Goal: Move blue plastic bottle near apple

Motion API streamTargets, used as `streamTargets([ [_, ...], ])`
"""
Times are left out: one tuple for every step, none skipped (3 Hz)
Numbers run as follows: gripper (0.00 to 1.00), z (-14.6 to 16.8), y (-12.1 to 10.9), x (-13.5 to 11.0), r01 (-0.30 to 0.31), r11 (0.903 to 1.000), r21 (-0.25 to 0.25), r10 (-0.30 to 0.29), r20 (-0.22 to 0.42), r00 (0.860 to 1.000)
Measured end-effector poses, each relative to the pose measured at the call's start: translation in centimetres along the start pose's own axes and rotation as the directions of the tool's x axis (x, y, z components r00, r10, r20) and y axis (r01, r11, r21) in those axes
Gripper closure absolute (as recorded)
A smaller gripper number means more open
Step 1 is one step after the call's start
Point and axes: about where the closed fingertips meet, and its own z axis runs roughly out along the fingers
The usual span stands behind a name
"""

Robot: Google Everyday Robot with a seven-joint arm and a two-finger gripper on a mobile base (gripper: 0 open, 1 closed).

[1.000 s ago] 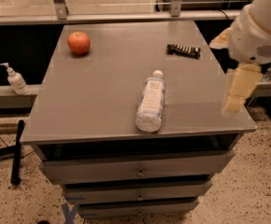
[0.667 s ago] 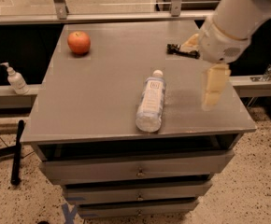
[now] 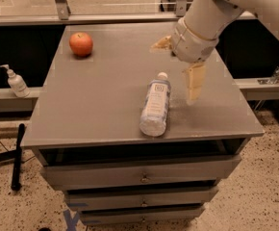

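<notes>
Overhead, the two-finger gripper (image 3: 173, 73) hung above the right part of the grey metal table (image 3: 96, 105), its tan fingers (image 3: 195, 81) spread wide with nothing between them. The clear pale-blue plastic bottle (image 3: 155, 107) lay on its side near the front edge, its white cap pointing away, just beside the lower finger. The small round red-orange apple (image 3: 81, 44) sat at the far-left corner, well apart from it.

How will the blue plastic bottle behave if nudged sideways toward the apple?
Lying on its side, the blue plastic bottle would probably roll rather than slide. It looks clear and thin-walled, so likely light. The gripper, jaws open, hovers just beside its cap.
</notes>
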Motion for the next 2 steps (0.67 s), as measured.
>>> streamTargets([
  [0.00, 0.7, -0.3, -3.1, 0.116, 0.9932, 0.012, -0.117, 0.075, 0.990],
  [0.00, 2.2, 0.8, -5.7, 0.215, 0.9766, -0.008, -0.212, 0.124, 0.969],
])
